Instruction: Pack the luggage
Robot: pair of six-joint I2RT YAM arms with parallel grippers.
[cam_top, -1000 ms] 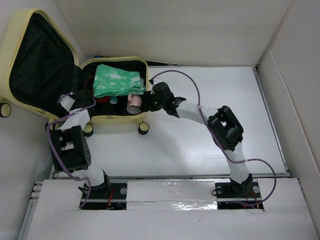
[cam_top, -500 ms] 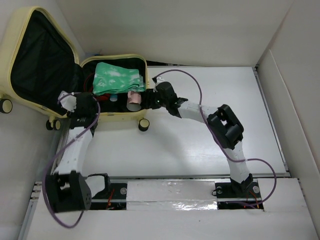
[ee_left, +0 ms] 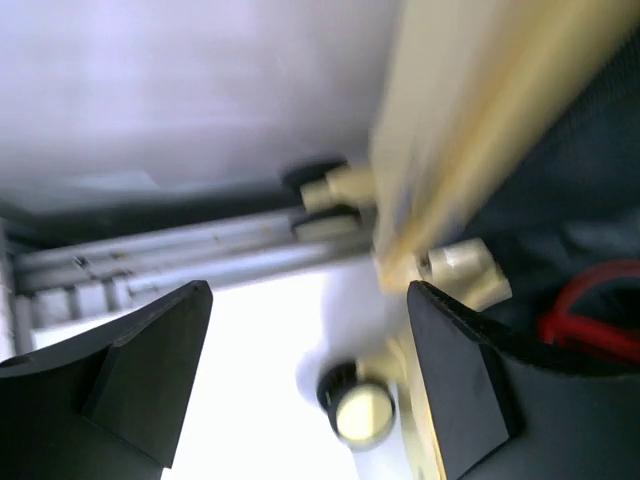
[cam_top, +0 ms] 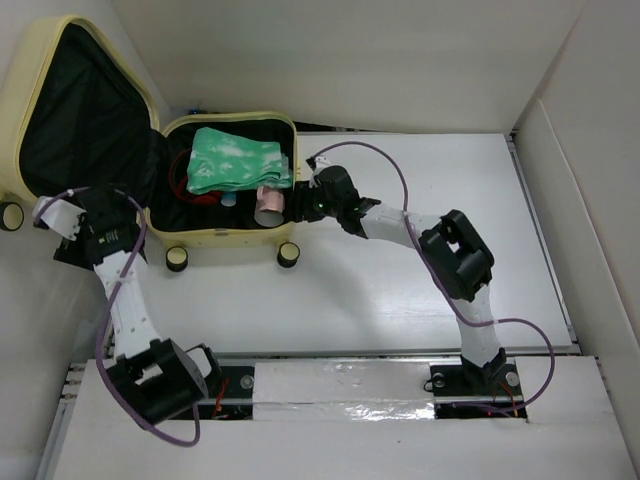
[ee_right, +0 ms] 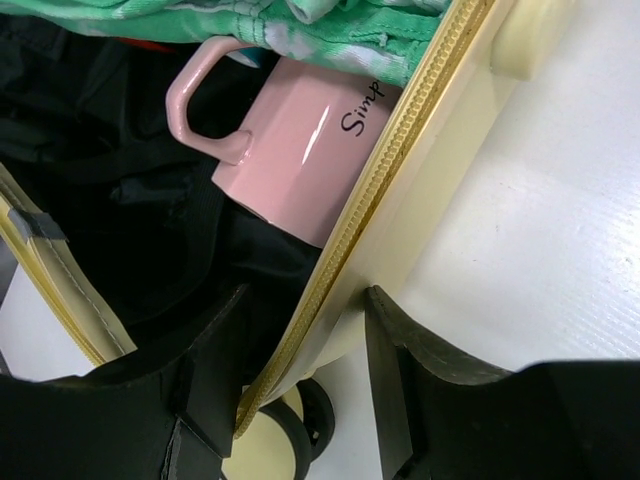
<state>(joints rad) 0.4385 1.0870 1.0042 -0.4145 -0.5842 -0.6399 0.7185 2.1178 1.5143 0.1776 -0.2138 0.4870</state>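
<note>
The right fingers (ee_right: 215, 380) clamp the rim of the luggage (ee_right: 400, 230), which sits at the far left corner of the worktop (cam_top: 400, 290). The left fingers (ee_left: 140, 370) gape empty near its wheels. Green cloth (cam_top: 235, 160) and pink mug (ee_right: 300, 160) lie inside; probably only closing the open lid (cam_top: 80, 120) remains.

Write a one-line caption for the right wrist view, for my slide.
The right gripper straddles the rim of the open yellow luggage, a pink mug and green cloth packed inside.
</note>
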